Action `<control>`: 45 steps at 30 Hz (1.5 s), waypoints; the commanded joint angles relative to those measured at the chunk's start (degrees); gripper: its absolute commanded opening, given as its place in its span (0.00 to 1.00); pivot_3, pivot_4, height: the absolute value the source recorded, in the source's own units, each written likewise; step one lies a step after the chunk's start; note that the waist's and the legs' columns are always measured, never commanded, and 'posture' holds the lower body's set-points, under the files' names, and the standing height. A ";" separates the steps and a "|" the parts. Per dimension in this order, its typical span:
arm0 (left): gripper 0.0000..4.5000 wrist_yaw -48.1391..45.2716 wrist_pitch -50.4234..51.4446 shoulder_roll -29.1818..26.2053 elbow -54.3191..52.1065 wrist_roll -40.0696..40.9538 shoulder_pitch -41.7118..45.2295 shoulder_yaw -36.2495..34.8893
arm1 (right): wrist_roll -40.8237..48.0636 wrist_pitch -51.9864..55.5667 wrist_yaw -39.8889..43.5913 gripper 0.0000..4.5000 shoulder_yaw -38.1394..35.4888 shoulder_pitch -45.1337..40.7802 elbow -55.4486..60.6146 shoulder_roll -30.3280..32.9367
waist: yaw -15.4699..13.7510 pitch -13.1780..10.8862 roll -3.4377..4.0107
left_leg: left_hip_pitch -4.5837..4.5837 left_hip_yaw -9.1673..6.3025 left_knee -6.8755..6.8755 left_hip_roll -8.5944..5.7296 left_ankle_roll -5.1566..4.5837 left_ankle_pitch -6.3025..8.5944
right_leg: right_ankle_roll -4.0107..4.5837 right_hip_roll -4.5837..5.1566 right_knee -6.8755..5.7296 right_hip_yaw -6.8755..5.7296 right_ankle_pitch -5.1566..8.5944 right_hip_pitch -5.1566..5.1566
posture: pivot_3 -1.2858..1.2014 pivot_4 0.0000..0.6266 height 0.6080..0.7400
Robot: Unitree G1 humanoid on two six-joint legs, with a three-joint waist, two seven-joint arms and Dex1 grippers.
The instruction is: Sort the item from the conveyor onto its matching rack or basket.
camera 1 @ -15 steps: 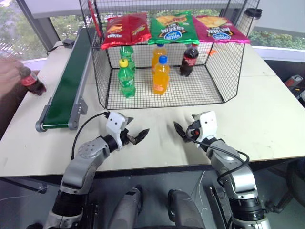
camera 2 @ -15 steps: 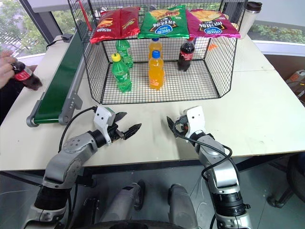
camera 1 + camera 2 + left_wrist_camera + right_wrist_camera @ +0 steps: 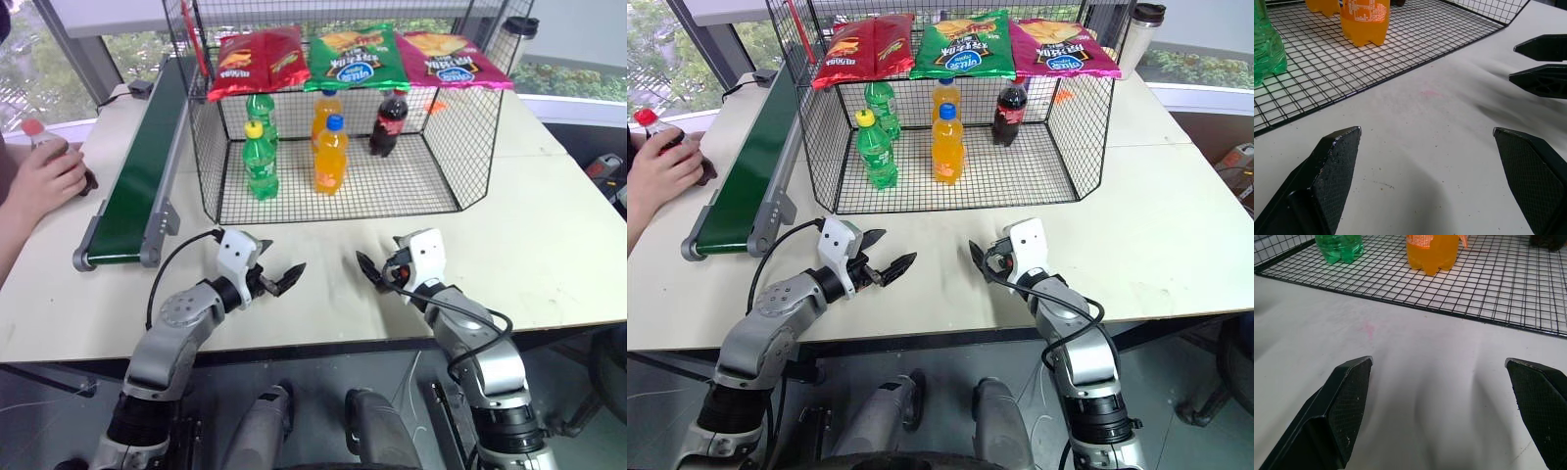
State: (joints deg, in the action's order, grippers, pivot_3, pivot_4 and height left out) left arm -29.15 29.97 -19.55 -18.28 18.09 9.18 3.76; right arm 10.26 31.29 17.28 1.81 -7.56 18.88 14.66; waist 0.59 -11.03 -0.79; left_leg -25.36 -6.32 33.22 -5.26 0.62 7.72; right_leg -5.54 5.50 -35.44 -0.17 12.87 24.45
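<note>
Looking at both grippers, you will find each spread wide and holding nothing. The left gripper (image 3: 278, 279) hangs just above the white table (image 3: 549, 225), its fingers (image 3: 1334, 161) standing far apart with bare tabletop between them. The right gripper (image 3: 377, 272) is held the same way, its fingers (image 3: 1347, 401) parted wide, touching nothing. The two grippers point toward each other, near but apart.

Locate the cola bottle (image 3: 37, 135) at nine o'clock from the grippers, at the table's left edge beside the conveyor (image 3: 142, 166). A person's hand (image 3: 44, 181) is wrapped around it, so you see the red cap and little of the body. The belt carries nothing.

The wire cage (image 3: 343, 127) stands at twelve o'clock. It holds two green bottles (image 3: 260, 162), two orange bottles (image 3: 331, 155) and another cola bottle (image 3: 389, 122), with chip bags (image 3: 353, 57) hung along its top.
</note>
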 commanded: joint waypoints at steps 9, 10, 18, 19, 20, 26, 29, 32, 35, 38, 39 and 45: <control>1.00 0.79 -0.01 -0.29 -3.36 0.02 -0.47 0.11 | 0.66 0.26 1.24 0.99 0.01 -0.98 2.52 0.15 | 0.01 0.00 0.00 | 0.00 0.00 0.00 0.00 0.00 0.00 | 0.00 0.00 0.00 0.00 0.00 0.00 | 0.52 0.24 0.98; 1.00 0.88 -0.03 -0.25 -3.34 0.00 -0.46 0.12 | 0.70 0.34 1.34 0.99 0.00 -1.06 2.43 0.16 | 0.01 0.00 0.00 | 0.00 0.00 0.00 0.00 0.00 0.00 | 0.00 0.00 0.00 0.00 0.00 0.00 | 0.52 0.24 0.98; 1.00 1.47 0.02 -0.20 -4.03 0.07 -0.98 0.02 | 0.84 0.71 2.22 0.99 0.22 -1.21 2.38 0.33 | 0.00 0.00 0.00 | 0.00 0.00 0.00 0.00 0.00 0.00 | -0.01 0.00 0.00 0.00 0.00 0.00 | 0.52 0.24 0.98; 1.00 1.56 0.05 -0.18 -4.16 0.09 -1.06 -0.01 | 0.85 0.76 2.34 0.99 0.25 -1.23 2.38 0.34 | 0.00 0.00 0.00 | 0.00 0.00 0.00 0.00 0.00 0.00 | 0.00 0.00 0.00 0.00 0.00 0.00 | 0.52 0.24 0.98; 1.00 1.65 0.09 -0.15 -4.25 0.11 -1.10 -0.02 | 0.84 0.78 2.46 0.99 0.27 -1.27 2.32 0.35 | 0.01 0.00 0.00 | 0.00 0.00 0.00 0.00 0.00 0.00 | -0.01 0.00 0.00 0.00 0.00 0.00 | 0.52 0.24 0.98; 1.00 2.10 0.28 -0.21 -5.09 0.06 -1.54 -0.20 | 0.74 0.81 3.24 0.99 0.54 -1.51 1.99 0.47 | 0.00 0.00 0.00 | 0.00 0.00 0.00 0.00 0.00 0.00 | -0.01 0.00 0.00 0.00 0.00 0.00 | 0.52 0.24 0.98; 1.00 2.49 0.04 -0.18 -5.56 0.06 -1.50 -0.63 | 0.62 0.66 4.11 0.99 0.84 -1.88 1.83 0.96 | 0.01 0.00 0.00 | 0.00 0.00 0.00 0.00 0.00 0.00 | 0.00 0.00 0.00 0.00 0.00 0.00 | 0.52 0.24 0.98; 1.00 3.30 0.79 -0.79 -7.54 0.27 -1.03 -1.97 | 0.79 0.08 7.43 0.99 1.80 -3.03 1.17 3.27 | 0.01 0.00 0.00 | 0.00 0.00 0.00 0.00 0.00 0.00 | 0.00 0.00 0.00 0.00 0.00 0.00 | 0.52 0.24 0.98; 1.00 4.72 2.29 -2.08 -10.12 0.94 -0.63 -5.11 | 3.66 1.02 12.36 0.99 1.82 -5.28 1.68 5.64 | 0.02 0.00 0.00 | 0.00 0.01 0.00 0.00 0.00 0.00 | -0.01 0.00 0.00 0.00 0.01 0.00 | 0.52 0.24 0.98; 1.00 5.09 3.53 -4.26 -12.36 1.37 -1.50 -8.50 | 6.60 2.44 16.33 0.99 1.76 -7.74 2.22 7.38 | 0.16 0.00 0.00 | 0.02 0.00 0.00 0.03 0.00 0.00 | -0.10 -0.02 -0.01 -0.01 0.06 0.00 | 0.52 0.24 0.98; 1.00 5.23 4.10 -4.98 -12.99 1.75 -2.03 -10.14 | 7.14 2.67 17.19 0.99 1.94 -8.68 2.09 7.78 | 0.17 0.00 0.00 | 0.02 0.00 -0.01 0.03 0.00 0.00 | -0.08 -0.02 -0.01 -0.01 0.05 0.00 | 0.52 0.24 0.98; 1.00 7.48 6.29 -7.56 -13.51 5.13 -4.62 -22.56 | 12.31 5.80 21.52 0.99 2.56 -13.63 2.77 7.93 | 0.09 0.00 0.00 | 0.01 0.00 -0.01 0.03 0.00 0.00 | -0.04 -0.01 0.01 -0.01 0.03 0.00 | 0.52 0.24 0.98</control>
State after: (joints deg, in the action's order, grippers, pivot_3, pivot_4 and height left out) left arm -22.59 36.57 -26.33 -30.30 22.04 4.59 -14.44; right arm 20.19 36.60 37.62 4.32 -19.93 19.05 22.81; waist 0.68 -11.03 -0.79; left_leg -25.35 -6.34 33.21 -5.23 0.62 7.72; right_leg -5.59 5.48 -35.43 -0.18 12.90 24.46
